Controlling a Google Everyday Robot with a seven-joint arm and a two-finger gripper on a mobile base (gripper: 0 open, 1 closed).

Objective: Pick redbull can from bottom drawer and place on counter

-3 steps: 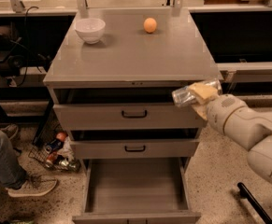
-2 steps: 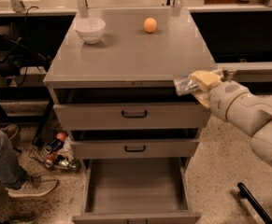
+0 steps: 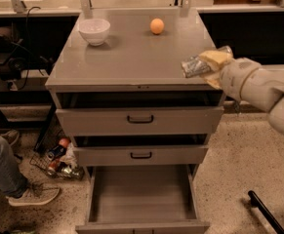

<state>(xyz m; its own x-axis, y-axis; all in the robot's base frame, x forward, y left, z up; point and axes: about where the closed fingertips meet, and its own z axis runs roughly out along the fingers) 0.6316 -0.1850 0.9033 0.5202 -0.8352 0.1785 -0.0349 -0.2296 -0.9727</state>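
My gripper [image 3: 206, 65] reaches in from the right and is shut on the redbull can [image 3: 194, 66], a slim silvery can lying sideways in my yellowish fingers [image 3: 214, 58]. It hangs just over the front right part of the counter [image 3: 131, 57]. The bottom drawer [image 3: 140, 194] is pulled wide open below, and its flat grey floor is bare.
A white bowl [image 3: 94, 30] and an orange ball [image 3: 156, 26] sit at the back of the counter. Two upper drawers [image 3: 140, 120] with black handles stand slightly ajar. Colourful cans [image 3: 58, 159] lie on the floor at left, by a person's leg and shoe [image 3: 14, 179].
My gripper has lifted the can from beside the top drawer's right edge up and inward, over the counter's front right corner.
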